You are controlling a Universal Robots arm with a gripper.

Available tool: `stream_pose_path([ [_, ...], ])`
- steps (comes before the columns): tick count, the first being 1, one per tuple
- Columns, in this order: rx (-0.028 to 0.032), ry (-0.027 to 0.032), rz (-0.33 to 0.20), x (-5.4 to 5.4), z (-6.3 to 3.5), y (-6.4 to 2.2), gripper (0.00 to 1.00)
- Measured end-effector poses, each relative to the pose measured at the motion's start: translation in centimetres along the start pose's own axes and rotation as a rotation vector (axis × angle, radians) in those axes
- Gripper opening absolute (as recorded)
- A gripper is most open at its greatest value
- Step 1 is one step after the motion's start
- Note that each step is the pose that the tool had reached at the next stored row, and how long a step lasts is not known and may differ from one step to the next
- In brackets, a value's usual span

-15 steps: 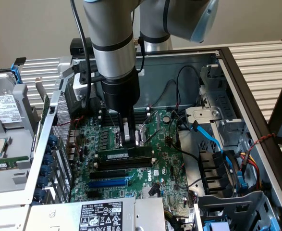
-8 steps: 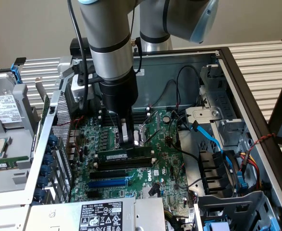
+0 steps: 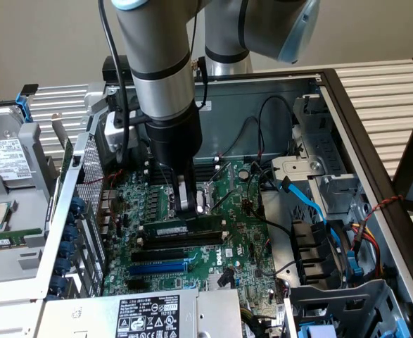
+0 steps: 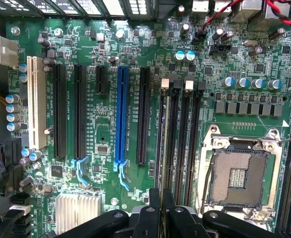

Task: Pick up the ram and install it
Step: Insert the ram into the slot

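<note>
The ram [image 3: 169, 229] [image 4: 163, 148] is pinched by its top edge in my jaws, which are nearly closed on it. It stands on edge along the outermost of the black memory slots [image 4: 176, 148], on the side toward the blue expansion slot [image 4: 121, 116]. The CPU socket [image 4: 237, 174] lies beyond.

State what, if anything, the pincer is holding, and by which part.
The pincer holds the ram, clamped on its upper long edge, seemingly about mid-length.
</note>
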State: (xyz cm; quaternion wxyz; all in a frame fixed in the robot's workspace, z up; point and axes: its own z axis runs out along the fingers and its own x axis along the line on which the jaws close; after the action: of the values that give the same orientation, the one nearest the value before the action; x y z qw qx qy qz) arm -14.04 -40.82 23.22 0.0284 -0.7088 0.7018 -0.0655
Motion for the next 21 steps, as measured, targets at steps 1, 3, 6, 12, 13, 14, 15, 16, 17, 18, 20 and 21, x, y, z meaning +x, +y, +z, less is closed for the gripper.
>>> stream_pose_path([
  [1,0.0011,-0.0001,0.0,0.0,0.04,0.01,0.14],
  [3,0.0024,-0.0001,0.0,-0.01,0.1,0.04,0.14],
  [6,0.0039,-0.0001,0.0,-0.01,0.17,0.13,0.14],
  [12,0.0048,-0.0001,0.0,-0.02,0.25,0.27,0.14],
  [13,0.0052,0.0,0.0,-0.02,0.26,0.3,0.14],
  [14,0.0055,-0.0001,0.0,-0.02,0.27,0.33,0.14],
  [15,0.0059,-0.0001,0.0,-0.02,0.29,0.36,0.14],
  [16,0.0063,-0.0001,0.0,-0.02,0.31,0.39,0.14],
  [17,0.0065,-0.0001,0.0,-0.03,0.32,0.42,0.14],
  [18,0.0069,-0.0001,0.0,-0.02,0.34,0.44,0.14],
  [20,0.0075,0.0001,0.0,-0.02,0.38,0.49,0.14],
  [21,0.0082,0.0002,0.0,-0.02,0.42,0.51,0.14],
])
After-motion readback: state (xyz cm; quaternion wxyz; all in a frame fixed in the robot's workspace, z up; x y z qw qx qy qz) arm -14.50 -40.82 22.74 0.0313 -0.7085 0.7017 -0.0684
